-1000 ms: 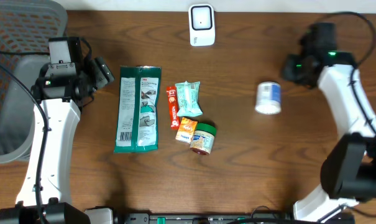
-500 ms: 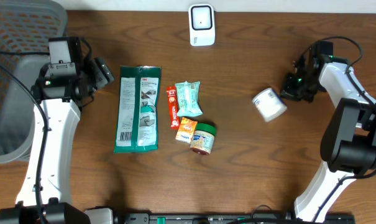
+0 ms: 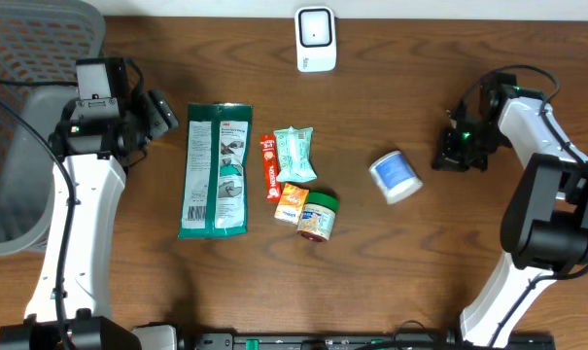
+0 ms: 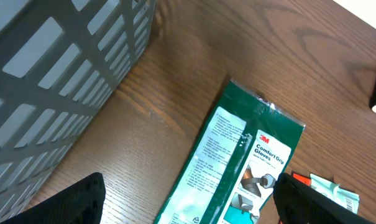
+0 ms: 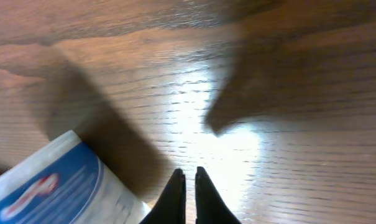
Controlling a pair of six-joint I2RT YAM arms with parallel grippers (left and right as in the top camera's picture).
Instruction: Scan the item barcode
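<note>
Closest to the robot, the jar (image 3: 319, 216) and an orange pack (image 3: 292, 202) lie well short of the scanner (image 3: 315, 39), almost straight before it. A little farther in, the tub (image 3: 396, 176) lies on its side, short of the scanner and to its right. A second ago it lay farther right, so it has rolled or been knocked inward as the right gripper (image 5: 189, 173) came down to the bench. That gripper's jaws are all but closed on nothing, farther right of the scanner than the tub. The tub is loose and its barcode unscanned, so it probably needs a fresh grasp. Left of the scanner, the left gripper (image 3: 160, 115) hangs with jaws wide and empty.
</note>
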